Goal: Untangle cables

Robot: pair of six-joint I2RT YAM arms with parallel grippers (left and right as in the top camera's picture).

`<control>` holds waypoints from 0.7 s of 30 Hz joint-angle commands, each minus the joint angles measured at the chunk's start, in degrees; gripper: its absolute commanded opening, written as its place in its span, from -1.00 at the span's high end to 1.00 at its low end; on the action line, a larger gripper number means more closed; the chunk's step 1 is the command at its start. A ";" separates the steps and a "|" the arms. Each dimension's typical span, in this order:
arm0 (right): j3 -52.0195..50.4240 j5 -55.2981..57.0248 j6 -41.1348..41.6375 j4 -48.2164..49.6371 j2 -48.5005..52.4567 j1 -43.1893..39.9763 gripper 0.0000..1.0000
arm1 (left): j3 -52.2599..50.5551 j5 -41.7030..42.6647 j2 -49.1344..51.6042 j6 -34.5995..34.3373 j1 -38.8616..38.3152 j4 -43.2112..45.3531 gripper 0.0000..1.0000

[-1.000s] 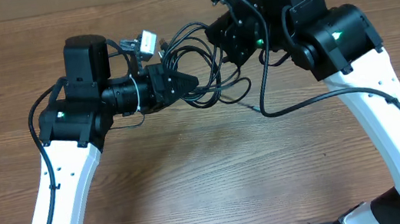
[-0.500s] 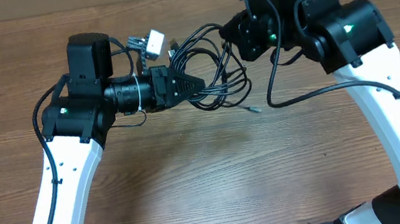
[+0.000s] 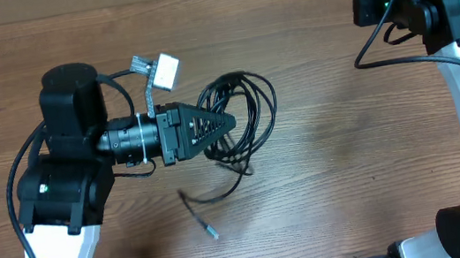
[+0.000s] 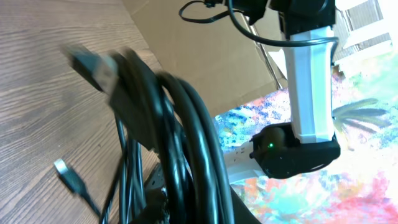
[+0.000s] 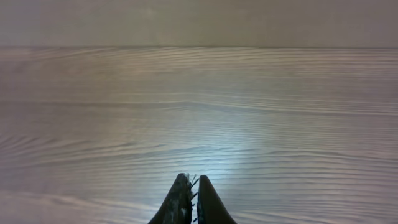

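Note:
The cables point(image 3: 245, 109) are thin black cords looped in a loose bundle at the table's middle. My left gripper point(image 3: 226, 122) points right and is opening at the bundle's left side. One loose end trails toward the front and stops in a small plug point(image 3: 214, 233) in the air. In the left wrist view the cables point(image 4: 186, 137) fill the frame and hide my fingers; a blurred plug point(image 4: 93, 65) hangs at the top and another small plug point(image 4: 65, 171) hangs above the table. My right gripper point(image 5: 191, 182) is shut and empty over bare wood, far from the cables.
The right arm point(image 3: 455, 10) stands at the far right edge. A white-backed camera point(image 3: 165, 69) on the left wrist's own bracket sits just behind the left gripper. Cardboard point(image 4: 205, 56) and a colourful surface point(image 4: 348, 186) lie beyond the table.
My right gripper has let go of the cables and moved away to the far right. My left gripper has pulled the bundle toward the front. A plug end now hangs above the table.

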 commanded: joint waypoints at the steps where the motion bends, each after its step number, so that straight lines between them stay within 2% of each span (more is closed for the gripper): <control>1: 0.15 -9.16 -3.13 0.15 -0.13 0.35 0.92 | 0.79 0.90 -0.46 1.29 0.28 0.28 0.64; 2: 0.15 -13.29 -5.64 0.11 -0.13 0.35 0.87 | 0.79 0.90 -0.44 1.31 0.28 0.26 0.64; 3: 0.15 -17.75 -8.17 -0.02 -0.13 0.35 0.66 | 0.79 0.90 -0.44 1.31 0.28 0.26 0.64; 5: 0.15 -25.68 -12.41 -0.57 -0.13 0.35 0.03 | 0.79 0.85 -0.44 1.33 0.28 0.28 0.64; 6: 0.15 -30.45 -15.30 -1.27 -0.13 0.35 -0.18 | 0.79 0.66 -0.44 1.33 0.31 0.28 0.64; 7: 0.15 -34.75 -18.25 -2.12 -0.13 0.35 -0.27 | 0.79 -0.02 -0.44 1.33 0.31 0.24 0.63; 12: 0.15 -45.40 -28.09 -7.67 -0.13 0.44 -0.26 | 0.79 -2.47 -0.44 1.33 0.31 0.26 0.61; 17: 0.15 -47.76 -35.32 -13.44 -0.13 1.77 -0.26 | 0.79 -4.02 -0.44 1.29 0.31 0.52 0.61; 21: 0.13 -47.91 -37.48 -14.43 -0.13 3.48 -0.15 | 0.79 -5.16 -0.44 0.61 0.31 0.57 0.63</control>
